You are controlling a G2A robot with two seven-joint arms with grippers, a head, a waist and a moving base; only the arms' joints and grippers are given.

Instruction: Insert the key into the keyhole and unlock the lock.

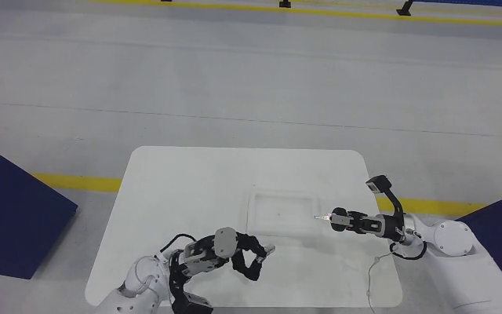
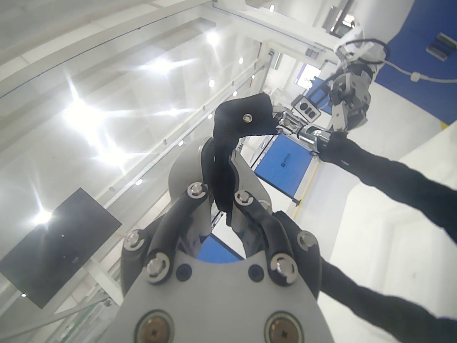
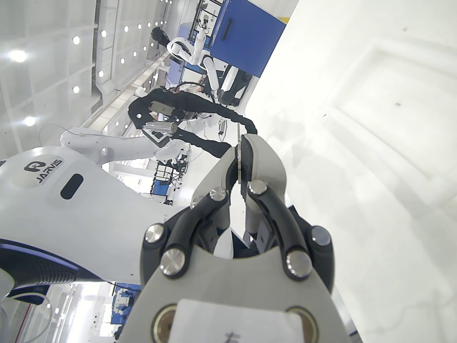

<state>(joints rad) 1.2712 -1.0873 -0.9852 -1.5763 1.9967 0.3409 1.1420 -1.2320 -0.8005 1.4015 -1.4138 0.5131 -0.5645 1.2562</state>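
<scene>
Table (image 1: 196, 188): it was white with rounded corners. A shallow rectangular dent (image 1: 284, 210) lay in its middle part, a little toward the right edge.

Left gripper (image 1: 245, 257): it was over the near edge of the table, left of the middle. Its fingers (image 2: 184, 176) were closed on the lock, and the left wrist view looked up at the ceiling.

Lock (image 2: 242, 117): it was a cable lock in a black cloth cover. The black head stood out beyond the fingertips of the left gripper, and the cable (image 2: 385, 176) made a loop beside this gripper.

Metal end (image 1: 268, 250): it was a short silver cylinder on the lock. It pointed toward the right edge of the table and was near the dent's corner closest to the left gripper.

Keyhole: I could not tell where on the lock it was.

Right gripper (image 1: 339, 219): it was near the right edge of the table and pointed toward the left edge. Its fingers (image 3: 266, 158) were pressed together on the key.

Key (image 1: 321, 217): it was thin and made of metal, and was held flat between the two pads. Its tip stuck out toward the left edge, just at the right side of the dent.

Key and lock: they were apart and not touching. The metal end was closer to the near edge of the table than the key tip was.
</scene>
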